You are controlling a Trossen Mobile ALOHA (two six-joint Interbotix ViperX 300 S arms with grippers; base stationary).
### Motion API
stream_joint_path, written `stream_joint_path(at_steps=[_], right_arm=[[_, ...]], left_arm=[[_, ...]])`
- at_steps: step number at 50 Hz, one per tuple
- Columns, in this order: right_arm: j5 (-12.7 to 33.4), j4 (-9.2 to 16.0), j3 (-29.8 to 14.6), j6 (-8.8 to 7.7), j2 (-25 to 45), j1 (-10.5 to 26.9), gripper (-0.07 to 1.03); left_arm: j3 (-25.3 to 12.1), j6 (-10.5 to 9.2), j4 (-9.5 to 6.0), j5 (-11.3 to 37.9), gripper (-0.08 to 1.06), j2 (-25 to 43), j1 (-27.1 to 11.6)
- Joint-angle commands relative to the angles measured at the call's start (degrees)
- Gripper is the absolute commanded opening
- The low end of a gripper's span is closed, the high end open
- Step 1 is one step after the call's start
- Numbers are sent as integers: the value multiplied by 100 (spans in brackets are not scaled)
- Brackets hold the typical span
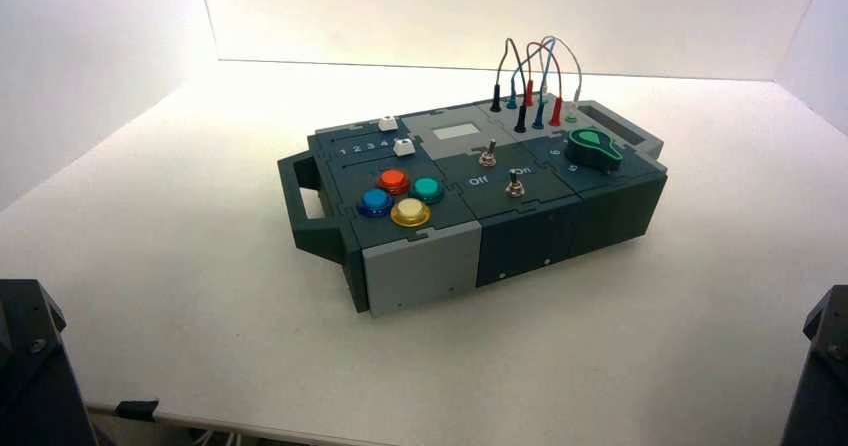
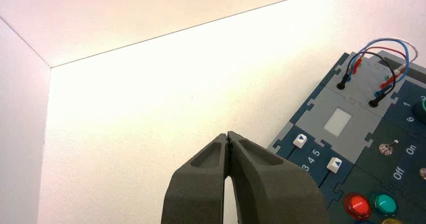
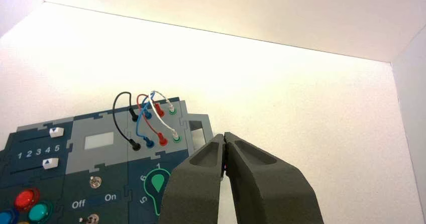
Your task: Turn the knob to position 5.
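Observation:
The bright green teardrop knob (image 1: 593, 148) sits on its dark round base at the right end of the box's top. It also shows in the right wrist view (image 3: 159, 182), partly hidden behind one finger. White dial digits ring it there: 1, 6 and the numeral 5 (image 3: 143, 200). My right gripper (image 3: 224, 133) is shut and empty, held back from the box on the knob's side. My left gripper (image 2: 228, 133) is shut and empty, off the box's slider end over the white table. Both arms stay parked at the near corners in the high view.
The dark grey box (image 1: 520, 241) stands turned on the white table, its handle (image 1: 300, 201) to the left. On top are red, teal, blue and yellow buttons (image 1: 393, 180), two metal toggles (image 1: 489, 154), two white sliders (image 1: 404, 147) and looped wires (image 1: 530, 76). White walls ring the table.

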Motion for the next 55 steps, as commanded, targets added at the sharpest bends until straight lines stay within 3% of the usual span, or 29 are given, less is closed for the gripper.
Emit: stream_joint_path(at_steps=[1,14,21,24,29,36,41,55], right_arm=[[-35,9,-149,18,18,-35,-2],[-35,35,-149,18,9,-26,-2],[-35,53,-141,9,-9,-26,-2],[-35,53,-132,9,-18,-26,-2],[-35,53,-132,9,-18,-26,-2],[-26,-44,-149,9,-26,-79,-2],[-79,-53,-167,62,-44,-624,-2],[-149,-35,-202,53,-97,-1468,-2]], left_arm=[[-185,26,18,9,-3,-18,0],[-158,26,9,53,-3,-18,-70],[-281,9,0,62,-3,79,-606],[-466,-79,-35,123,-3,404,-1266],[-703,-132,-44,193,-3,905,-1775],[-1248,-132,-44,457,-3,1854,-2373],[-1802,-88,-26,826,-3,2584,-2742],[-3111,360,-9,1230,-3,3806,-3357]])
